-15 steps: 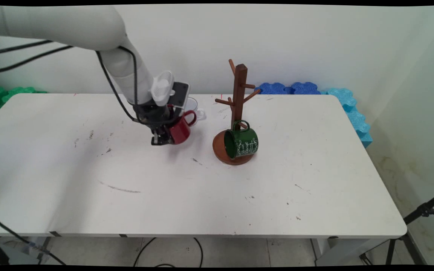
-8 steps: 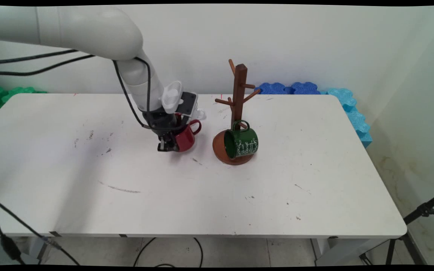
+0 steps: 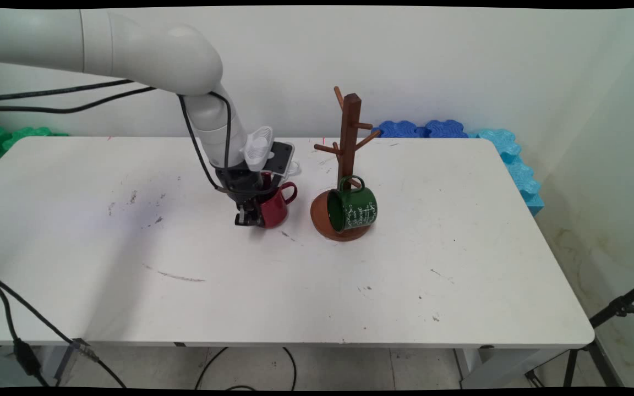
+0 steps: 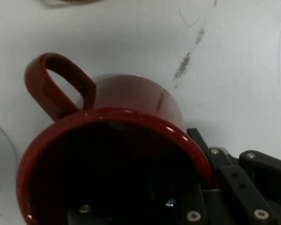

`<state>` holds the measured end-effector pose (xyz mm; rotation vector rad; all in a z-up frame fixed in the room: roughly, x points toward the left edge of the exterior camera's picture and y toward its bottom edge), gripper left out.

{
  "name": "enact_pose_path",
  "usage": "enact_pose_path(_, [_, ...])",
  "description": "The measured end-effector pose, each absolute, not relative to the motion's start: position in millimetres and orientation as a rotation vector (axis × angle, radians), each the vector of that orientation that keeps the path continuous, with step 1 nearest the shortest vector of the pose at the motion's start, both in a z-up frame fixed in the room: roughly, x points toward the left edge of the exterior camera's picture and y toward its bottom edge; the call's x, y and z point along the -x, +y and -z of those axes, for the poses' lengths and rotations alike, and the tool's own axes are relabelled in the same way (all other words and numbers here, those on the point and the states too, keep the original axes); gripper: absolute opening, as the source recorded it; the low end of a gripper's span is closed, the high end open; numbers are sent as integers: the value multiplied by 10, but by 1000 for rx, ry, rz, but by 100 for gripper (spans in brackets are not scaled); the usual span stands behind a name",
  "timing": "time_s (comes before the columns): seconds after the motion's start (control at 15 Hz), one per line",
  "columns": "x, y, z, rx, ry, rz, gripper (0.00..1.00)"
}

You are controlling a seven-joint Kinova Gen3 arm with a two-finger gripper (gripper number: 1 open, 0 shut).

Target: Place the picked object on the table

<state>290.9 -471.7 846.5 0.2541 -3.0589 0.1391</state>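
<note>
My gripper [image 3: 251,215] is shut on the rim of a red mug [image 3: 274,205], one finger inside it and one outside. The mug stands upright on the table, its handle [image 3: 288,192] pointing right. In the hand view the red mug [image 4: 131,103] fills the frame, its dark opening toward the camera and its handle [image 4: 54,84] at the upper left. A wooden mug tree [image 3: 348,143] stands just right of the mug, and a green mug [image 3: 353,209] hangs from its lowest peg over the round base. A clear glass cup [image 3: 293,164] stands behind the hand, mostly hidden.
The white table [image 3: 240,286] has dark scuff marks across it. Blue foam blocks [image 3: 460,132] line the back right edge and green ones [image 3: 9,137] the back left. Black cables hang from the arm and trail below the table's front left. A tripod leg [image 3: 614,313] stands at right.
My gripper has lowered the red mug onto the table. The green mug and tree have stayed put.
</note>
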Motion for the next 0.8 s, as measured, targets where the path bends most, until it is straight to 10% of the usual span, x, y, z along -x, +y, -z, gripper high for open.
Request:
enact_pose_path(0.13, [-2906,-4736,-8438,-253,-3058,-131,0])
enact_pose_path(0.2, [-2903,-4746,-8427,-253,-3057,-129,100])
enact_pose_path(0.8, [-2852,-4750,-8502,-241,-3005,-132,100])
